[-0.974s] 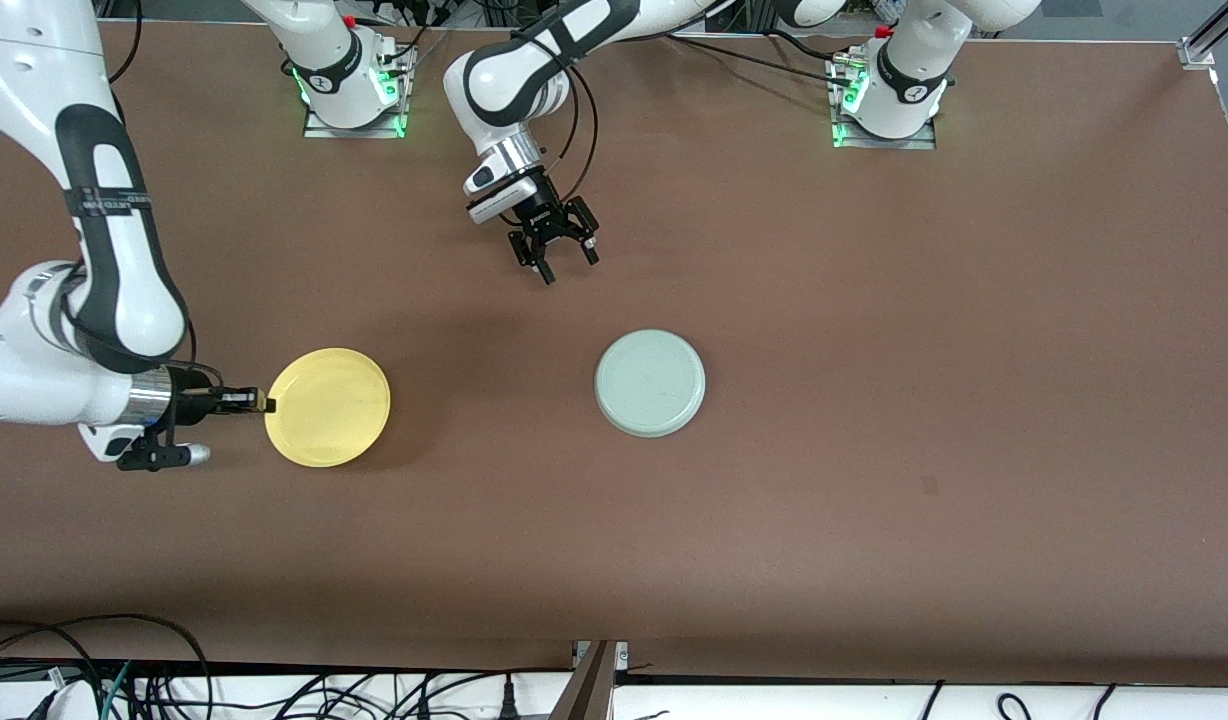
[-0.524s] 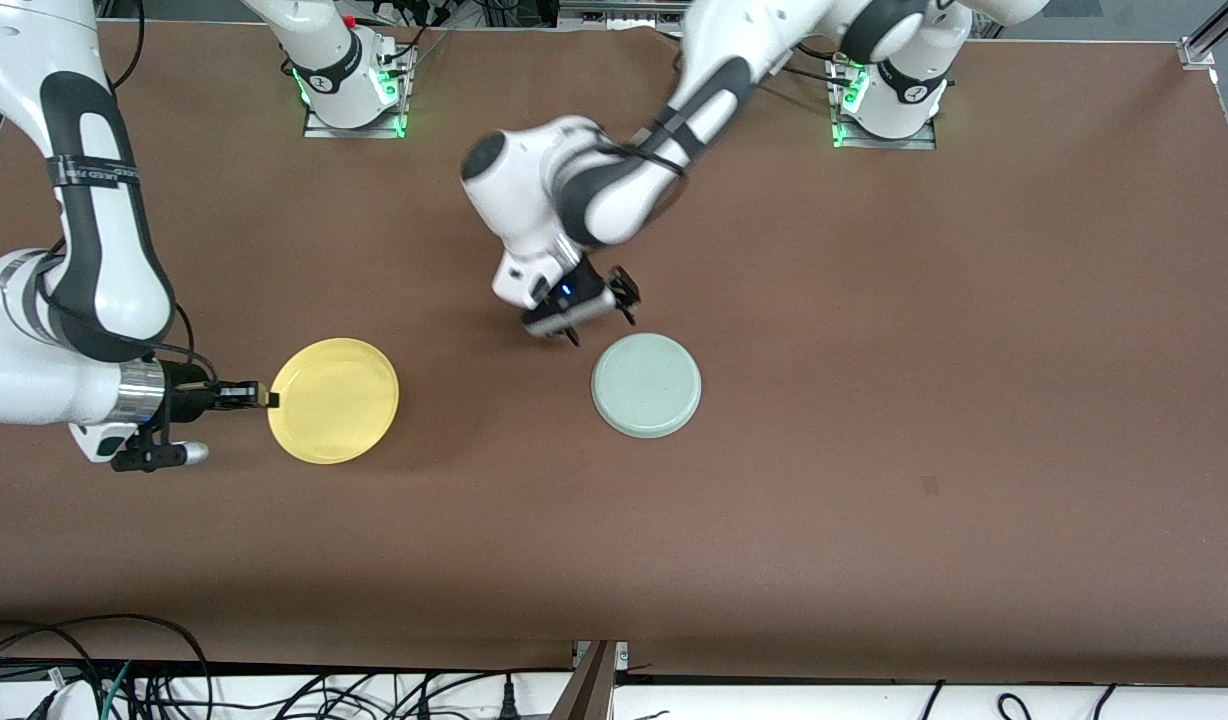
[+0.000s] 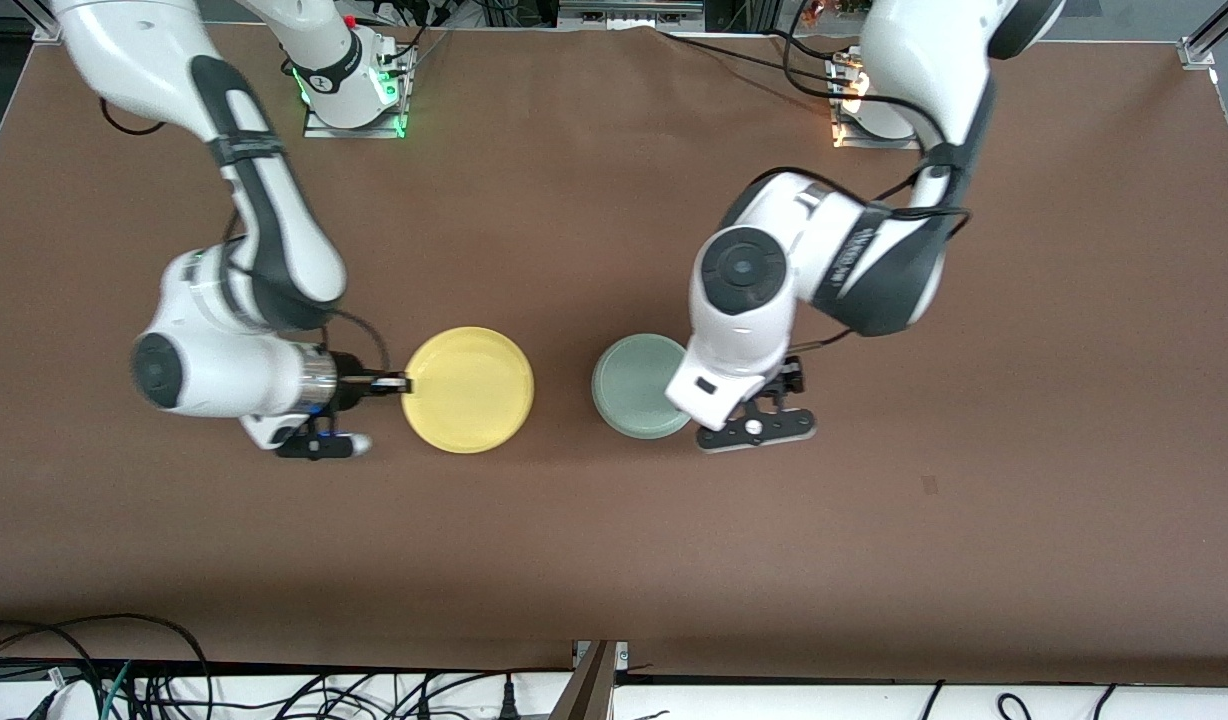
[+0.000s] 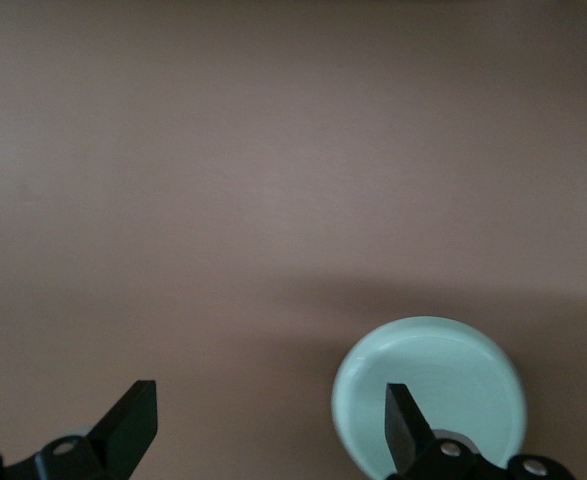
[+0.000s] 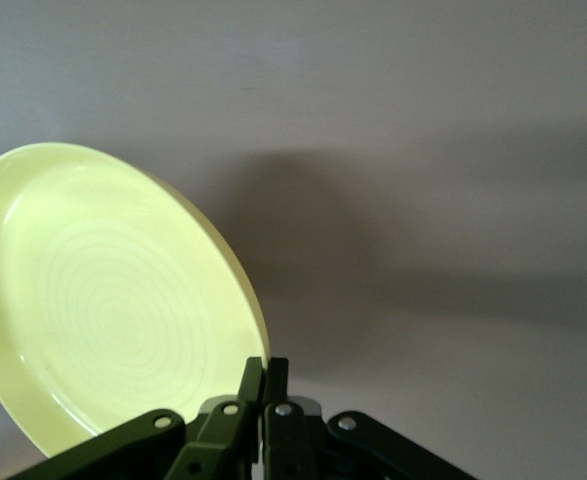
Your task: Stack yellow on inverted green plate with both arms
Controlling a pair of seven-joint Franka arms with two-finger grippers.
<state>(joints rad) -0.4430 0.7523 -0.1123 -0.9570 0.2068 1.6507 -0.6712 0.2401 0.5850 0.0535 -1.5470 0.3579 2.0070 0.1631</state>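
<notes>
The yellow plate (image 3: 468, 389) is held off the table by its rim, open side up, beside the green plate (image 3: 634, 385). My right gripper (image 3: 402, 382) is shut on the yellow plate's rim at the edge toward the right arm's end. In the right wrist view its fingers (image 5: 263, 368) pinch the yellow plate (image 5: 103, 300). The green plate lies on the table and looks bottom-up. My left gripper (image 4: 268, 395) is open, with one finger (image 4: 401, 415) over the green plate's edge (image 4: 443, 370). In the front view the left wrist (image 3: 739, 330) hides part of that gripper.
The brown table (image 3: 974, 450) holds nothing else. The arm bases (image 3: 349, 80) stand along the table's edge farthest from the front camera. Cables lie off the table's near edge (image 3: 74, 670).
The right arm carried the yellow plate toward the green plate. The left arm swung up and across, from over bare table to the green plate's edge toward the left arm's end.
</notes>
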